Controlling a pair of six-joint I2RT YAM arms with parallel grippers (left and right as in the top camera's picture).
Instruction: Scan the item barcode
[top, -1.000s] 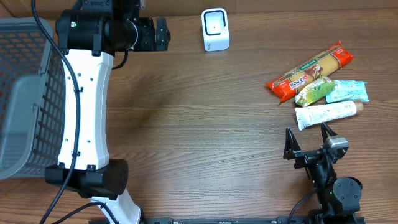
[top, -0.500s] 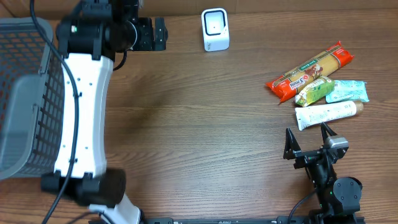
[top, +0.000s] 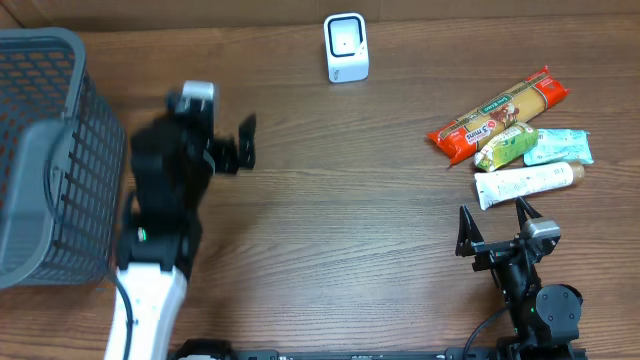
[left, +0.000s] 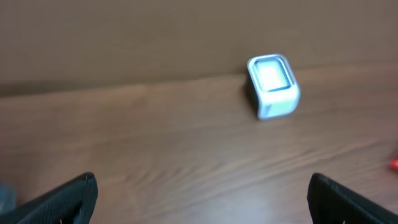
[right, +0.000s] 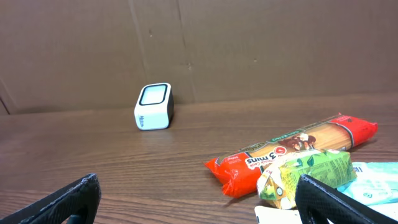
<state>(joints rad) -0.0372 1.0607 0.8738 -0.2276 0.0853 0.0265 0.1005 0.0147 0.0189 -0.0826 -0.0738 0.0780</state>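
Barcode scanner (top: 346, 47) is standing upright. Red spaghetti packet (right: 292, 149) is showing "3 mins". Left gripper (top: 241, 142) and right gripper (top: 493, 215) are gaping wide, holding nothing.

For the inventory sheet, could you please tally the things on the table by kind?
Packets: 3, the spaghetti packet, green packet, pale blue packet
Tubes: 1, the white tube
Scanners: 1, the white scanner
Baskets: 1, the grey basket
Total: 6
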